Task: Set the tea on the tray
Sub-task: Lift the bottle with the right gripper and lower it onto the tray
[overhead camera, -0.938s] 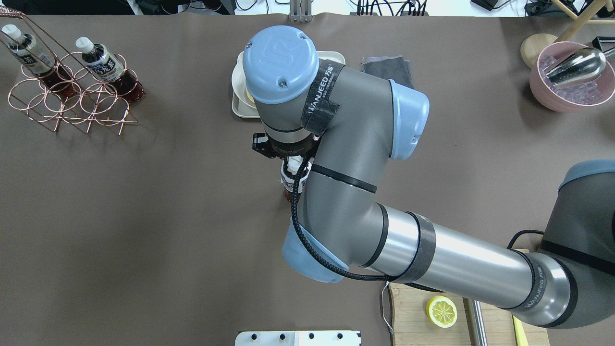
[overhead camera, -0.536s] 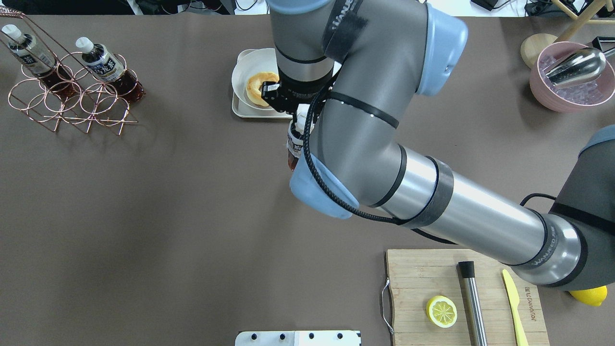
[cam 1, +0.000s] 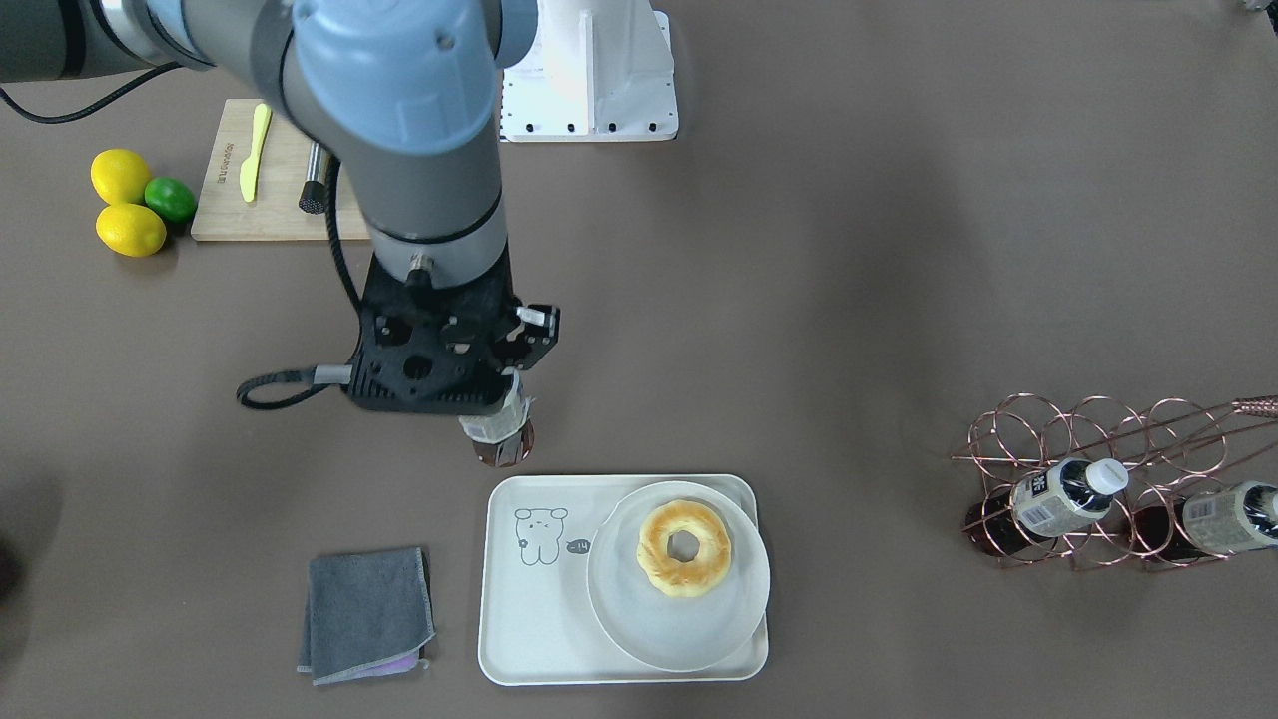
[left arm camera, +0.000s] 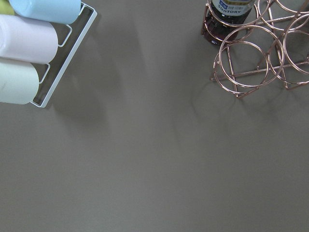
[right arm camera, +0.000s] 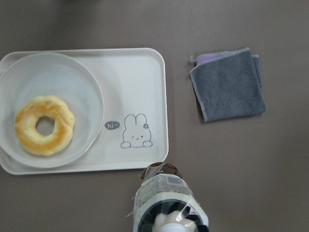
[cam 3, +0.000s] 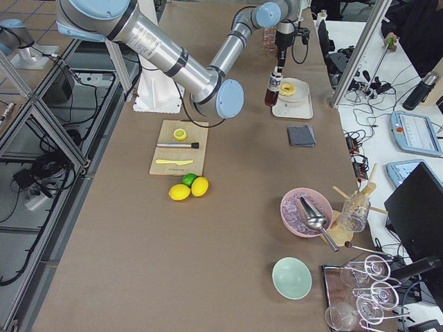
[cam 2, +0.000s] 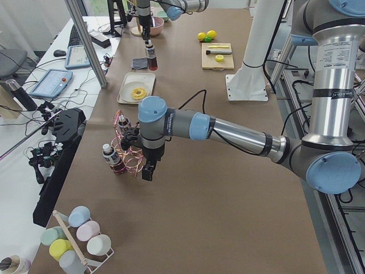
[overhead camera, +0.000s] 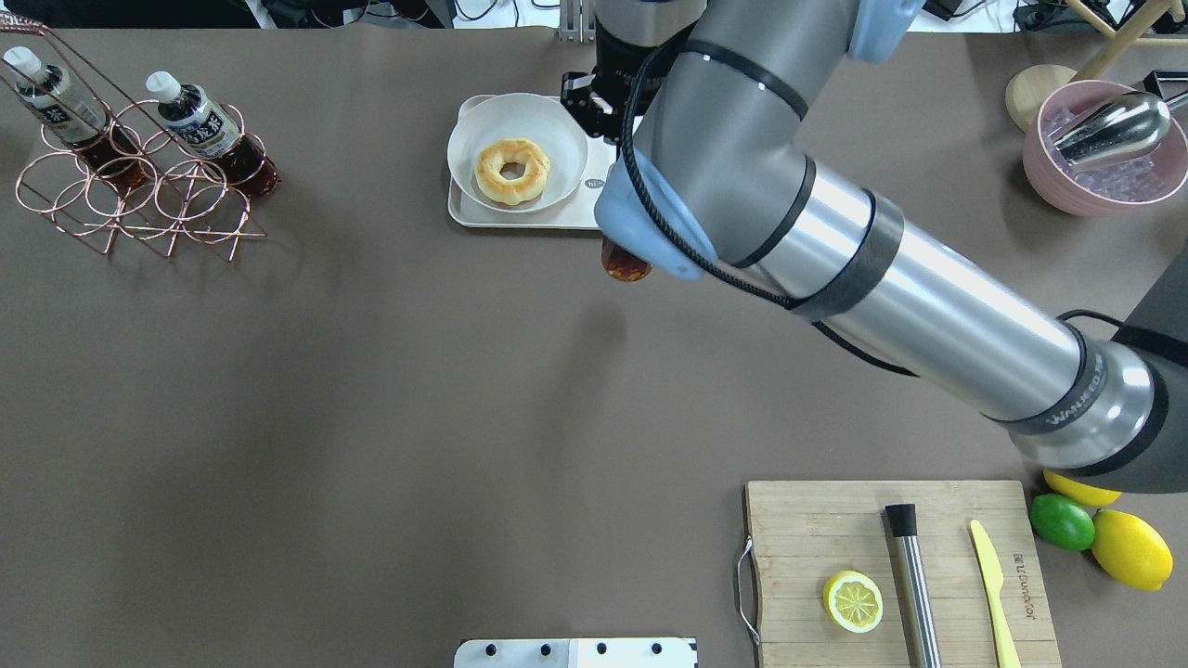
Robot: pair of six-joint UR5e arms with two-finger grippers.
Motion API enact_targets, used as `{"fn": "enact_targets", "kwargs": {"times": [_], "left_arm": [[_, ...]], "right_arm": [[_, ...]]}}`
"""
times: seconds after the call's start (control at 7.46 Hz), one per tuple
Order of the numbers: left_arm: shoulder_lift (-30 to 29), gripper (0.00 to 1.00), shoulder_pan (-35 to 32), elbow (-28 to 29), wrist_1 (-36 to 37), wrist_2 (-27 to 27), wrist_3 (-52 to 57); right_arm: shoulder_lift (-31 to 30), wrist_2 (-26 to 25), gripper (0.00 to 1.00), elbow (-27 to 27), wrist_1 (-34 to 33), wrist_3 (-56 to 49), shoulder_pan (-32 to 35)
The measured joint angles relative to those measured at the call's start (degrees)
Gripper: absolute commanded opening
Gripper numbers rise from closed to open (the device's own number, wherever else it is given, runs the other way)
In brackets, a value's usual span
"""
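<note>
My right gripper [cam 1: 496,411] is shut on the tea bottle [cam 1: 501,439] and holds it upright, off the table. The bottle hangs just short of the tray's edge nearest the robot, by the corner with the cartoon. In the right wrist view the bottle [right arm camera: 166,198] is at the bottom and the cream tray [right arm camera: 145,82] lies beyond it. The tray [cam 1: 529,639] carries a plate. In the overhead view only the bottle's base [overhead camera: 626,263] shows under the arm. My left gripper [cam 2: 147,171] hovers by the copper rack; I cannot tell if it is open.
A white plate with a doughnut [cam 1: 684,544] fills the tray's half away from the cartoon. A grey cloth [cam 1: 367,611] lies beside the tray. Two more bottles [overhead camera: 200,125] stand in the copper rack [overhead camera: 139,199]. A cutting board [overhead camera: 891,566] and a pink bowl [overhead camera: 1104,148] stand elsewhere.
My right arm has carried the tea bottle away from the robot, from mid-table to the tray's near edge. The plate with the doughnut is now uncovered in the overhead view.
</note>
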Motion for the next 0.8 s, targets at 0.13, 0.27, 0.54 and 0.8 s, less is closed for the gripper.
{"fn": "enact_targets", "kwargs": {"times": [0.13,0.27,0.54,0.8], "left_arm": [[-0.80,0.97,0.11,0.70,-0.08,0.01,0.00],[-1.90,0.97,0.20,1.94,-0.21,-0.02,0.00],[-4.33,0.97,0.26,4.51,-0.46,0.00,0.00],[-6.05,0.97,0.27,5.95,-0.48,0.01,0.00]], "right_arm": [[0.51,0.49,0.00,-4.59,4.09,-0.60,1.24],[1.88,0.76,0.00,-8.87,7.11,-0.71,1.92],[5.07,0.86,0.00,-16.78,12.31,-0.55,2.27],[5.98,0.88,0.00,-20.61,16.60,-0.57,2.10]]}}
